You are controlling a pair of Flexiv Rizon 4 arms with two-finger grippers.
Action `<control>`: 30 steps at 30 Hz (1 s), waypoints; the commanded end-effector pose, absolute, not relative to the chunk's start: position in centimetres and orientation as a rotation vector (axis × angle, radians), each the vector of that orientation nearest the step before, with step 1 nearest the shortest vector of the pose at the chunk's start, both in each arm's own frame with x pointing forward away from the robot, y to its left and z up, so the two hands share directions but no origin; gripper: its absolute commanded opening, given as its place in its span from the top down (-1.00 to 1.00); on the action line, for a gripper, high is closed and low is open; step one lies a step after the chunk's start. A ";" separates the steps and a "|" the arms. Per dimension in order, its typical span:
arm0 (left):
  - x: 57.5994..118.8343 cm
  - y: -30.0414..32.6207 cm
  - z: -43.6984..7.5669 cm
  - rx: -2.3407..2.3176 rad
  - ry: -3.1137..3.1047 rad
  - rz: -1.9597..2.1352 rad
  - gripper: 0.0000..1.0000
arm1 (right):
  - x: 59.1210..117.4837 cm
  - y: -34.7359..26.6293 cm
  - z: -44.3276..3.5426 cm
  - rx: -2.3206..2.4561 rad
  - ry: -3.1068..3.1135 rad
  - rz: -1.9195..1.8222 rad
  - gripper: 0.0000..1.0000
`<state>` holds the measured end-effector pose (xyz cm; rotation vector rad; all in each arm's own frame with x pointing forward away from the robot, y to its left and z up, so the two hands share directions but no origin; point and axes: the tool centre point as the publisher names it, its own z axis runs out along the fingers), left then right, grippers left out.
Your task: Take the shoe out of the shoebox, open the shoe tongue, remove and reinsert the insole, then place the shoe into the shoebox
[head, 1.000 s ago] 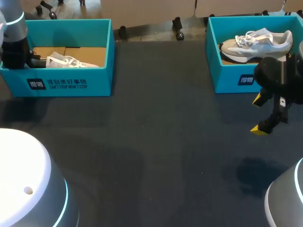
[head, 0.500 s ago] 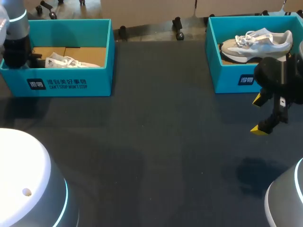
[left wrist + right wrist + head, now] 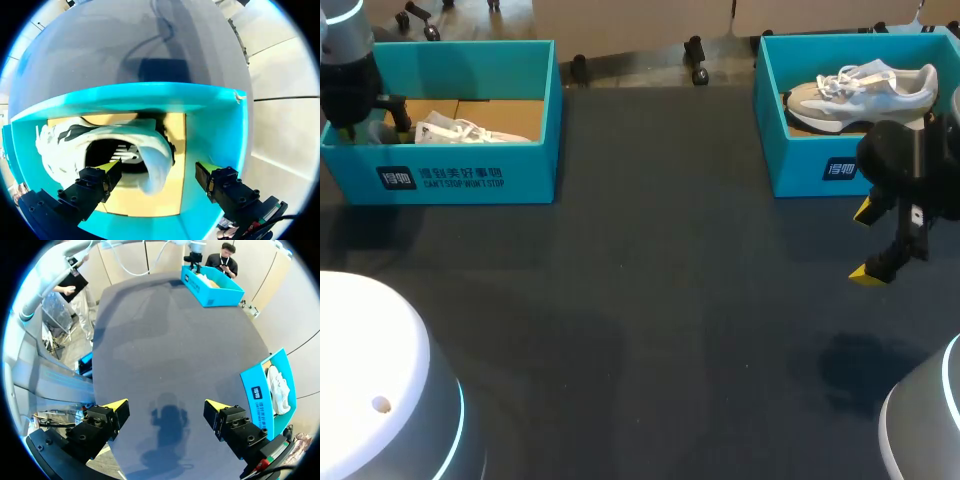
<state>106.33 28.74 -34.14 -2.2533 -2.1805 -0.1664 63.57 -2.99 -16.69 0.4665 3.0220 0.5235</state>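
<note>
Now left gripper hovers above shoebox.
Fingers spread over its white shoe, maybe touching; right gripper spread too.

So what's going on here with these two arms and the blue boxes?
Two robot arms are working with shoes kept in teal boxes. The left end effector is down over the left shoebox, open and straddling the heel of the white shoe, which lies in that box. The right end effector hangs open above the dark table, in front of the right shoebox, where a grey and white shoe lies untouched.
</note>
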 end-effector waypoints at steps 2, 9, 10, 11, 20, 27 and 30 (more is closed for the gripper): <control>106.3 28.6 -32.6 -2.254 -2.197 -0.165 -1.00 | 63.8 -2.8 -16.8 0.468 3.027 0.518 -1.00; 106.9 27.7 -30.5 -2.227 -2.266 -0.175 -1.00 | 63.8 -2.8 -16.8 0.468 3.027 0.518 -1.00; 107.1 27.6 -30.3 -2.219 -2.273 -0.169 -1.00 | 63.8 -2.8 -16.8 0.468 3.027 0.518 -1.00; 107.2 27.5 -30.0 -2.220 -2.274 -0.150 -1.00 | 63.8 -2.8 -16.8 0.468 3.027 0.518 -1.00; 106.9 26.5 -26.7 -2.162 -2.266 -0.098 -1.00 | 63.8 -2.8 -16.8 0.468 3.027 0.518 -1.00; 103.2 25.4 -24.4 -2.243 -2.160 -0.053 -1.00 | 67.1 -7.5 -15.6 0.536 3.026 0.426 -1.00; 101.4 24.9 -23.9 -2.276 -2.111 -0.024 -1.00 | 68.9 -10.2 -15.3 0.574 3.003 0.368 -1.00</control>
